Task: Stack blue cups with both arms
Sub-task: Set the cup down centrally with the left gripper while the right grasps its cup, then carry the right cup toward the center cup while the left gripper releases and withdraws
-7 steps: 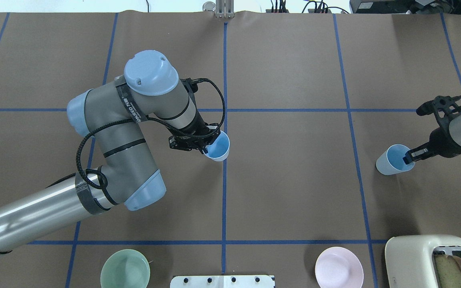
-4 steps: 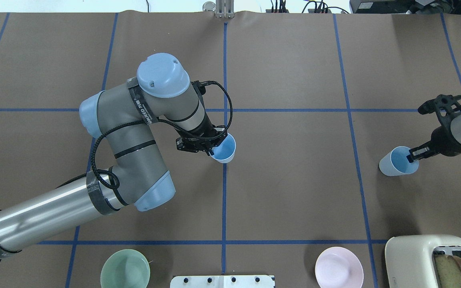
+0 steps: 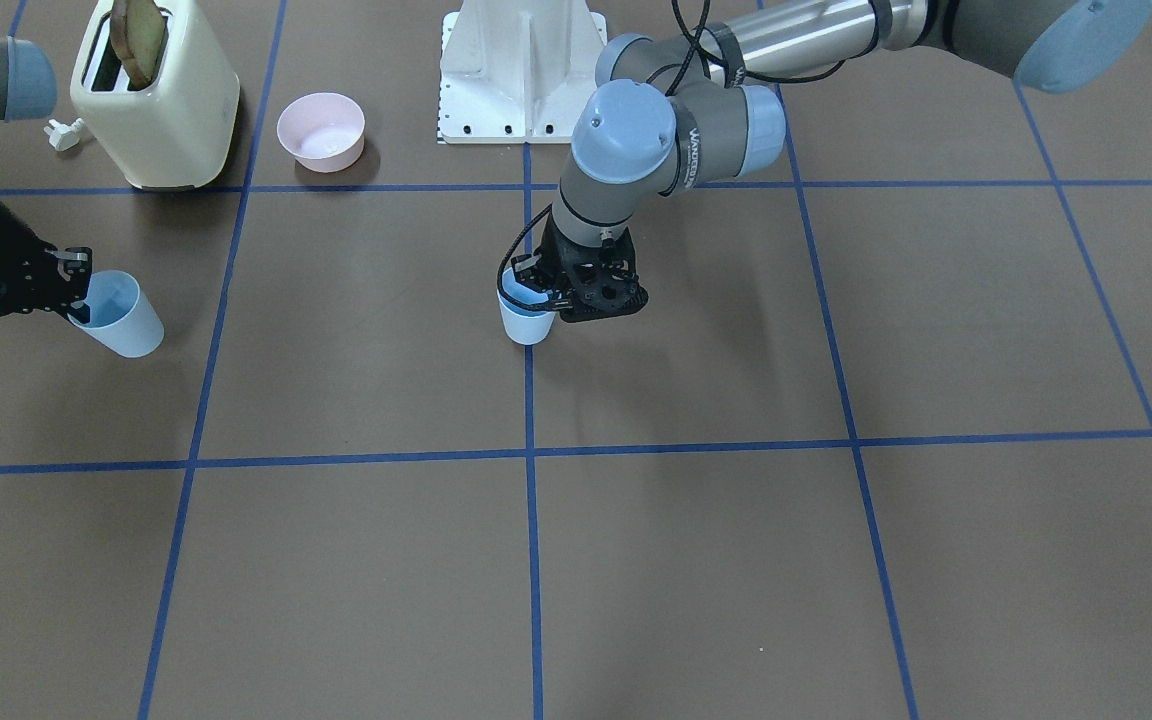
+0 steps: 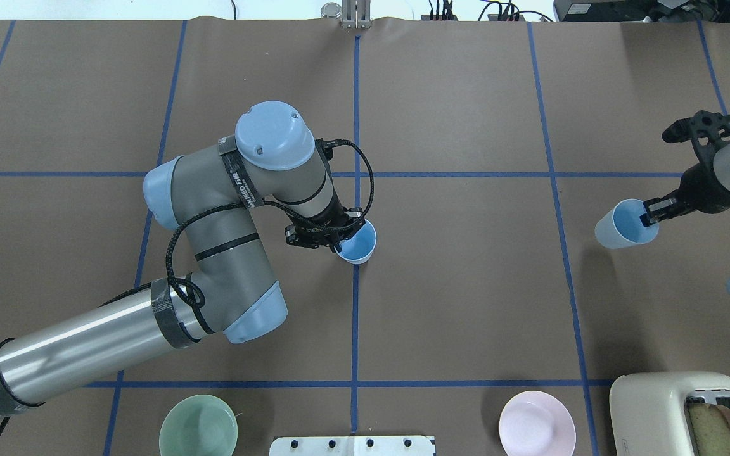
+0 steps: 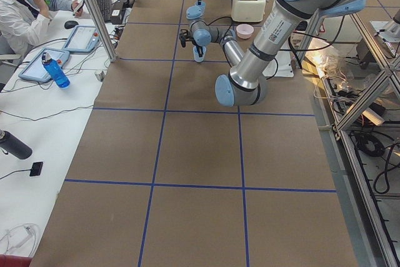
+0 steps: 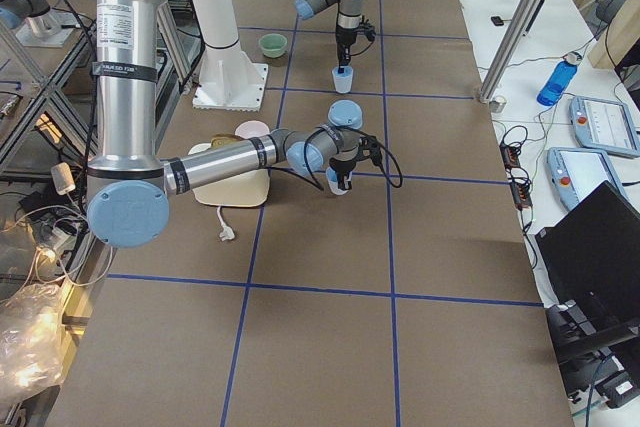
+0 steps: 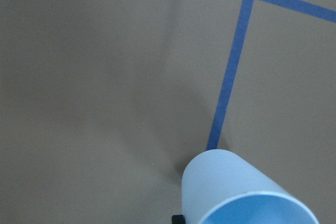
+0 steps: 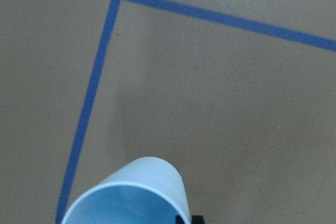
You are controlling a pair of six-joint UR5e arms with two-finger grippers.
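**Two arms, two blue cups, held well apart over a taped tabletop**

The left arm (image 4: 213,209) reaches toward the middle of the brown tabletop (image 4: 466,304), its black end effector (image 4: 339,237) closed on the rim of a pale-blue cup (image 4: 358,244), one finger inside the mouth and the other against the outer wall. That cup sits upright right on the centre blue tape line (image 4: 355,316); from the front-facing camera the same cup (image 3: 526,322) shows just beside the end effector (image 3: 546,300), its base at or very near the surface, though contact cannot be told for certain. The left wrist camera shows the cup (image 7: 236,192) from above its rim, with the tape line running away beyond it.

Far off at the robot's right, the right arm (image 4: 729,174) grips the second blue cup (image 4: 621,225) by its rim, the right end effector (image 4: 650,214) pinched on the wall nearest the arm. This cup is tilted, mouth leaning toward the arm, and in the front-facing view it (image 3: 121,315) hangs from the end effector (image 3: 76,300) at a slant. The right wrist camera looks into the cup's open mouth (image 8: 128,198).

Near the robot's base stand a pale-green bowl (image 4: 198,425), a pink bowl (image 4: 536,423) and a cream toaster (image 4: 669,411) holding a slice of bread (image 4: 717,425).
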